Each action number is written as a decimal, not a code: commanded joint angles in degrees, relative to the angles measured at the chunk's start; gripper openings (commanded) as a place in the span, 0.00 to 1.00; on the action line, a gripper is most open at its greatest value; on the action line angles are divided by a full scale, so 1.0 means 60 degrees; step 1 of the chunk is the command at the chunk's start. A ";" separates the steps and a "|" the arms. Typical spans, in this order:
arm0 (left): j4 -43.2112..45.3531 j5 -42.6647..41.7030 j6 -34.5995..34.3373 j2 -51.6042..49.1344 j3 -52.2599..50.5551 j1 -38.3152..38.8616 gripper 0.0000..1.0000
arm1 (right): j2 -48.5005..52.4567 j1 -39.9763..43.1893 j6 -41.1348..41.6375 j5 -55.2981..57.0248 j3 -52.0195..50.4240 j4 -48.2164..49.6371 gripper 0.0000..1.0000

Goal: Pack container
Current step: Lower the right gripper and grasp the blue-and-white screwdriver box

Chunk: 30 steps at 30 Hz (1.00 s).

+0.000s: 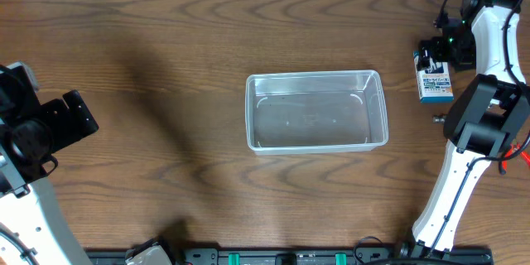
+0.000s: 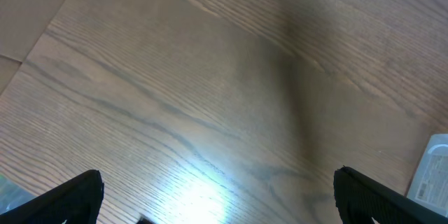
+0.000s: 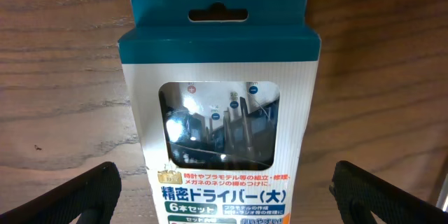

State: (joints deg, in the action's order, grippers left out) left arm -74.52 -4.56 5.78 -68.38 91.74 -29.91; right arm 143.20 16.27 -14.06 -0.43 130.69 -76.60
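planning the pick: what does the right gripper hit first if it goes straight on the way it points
Most likely the blue-and-white screwdriver box, lying on the table centred ahead of the open right gripper; the gap to it is unclear.

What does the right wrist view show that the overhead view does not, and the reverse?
Only the right wrist view: the blue-and-white box's hang slot and small screwdrivers behind its window. Only the overhead view: the empty container at mid-table, apart from the box, and the left arm. Both: the box lying on the wooden table, with the open right gripper over it, fingers either side, not touching.
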 commanded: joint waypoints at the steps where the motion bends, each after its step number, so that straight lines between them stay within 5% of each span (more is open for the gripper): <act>1: 0.0000 -0.0069 -0.0117 -0.0036 0.0106 -0.0047 0.98 | 0.0280 -0.0084 0.0131 0.0036 -0.0062 0.0015 0.99; 30: 0.0000 -0.0069 -0.0117 -0.0036 0.0106 -0.0047 0.98 | 0.0838 -0.0084 0.0197 0.0495 -0.0069 0.0131 0.97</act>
State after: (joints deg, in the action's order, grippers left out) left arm -74.54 -4.56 5.78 -68.38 91.74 -29.91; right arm 147.17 16.27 -13.39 1.83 130.63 -76.09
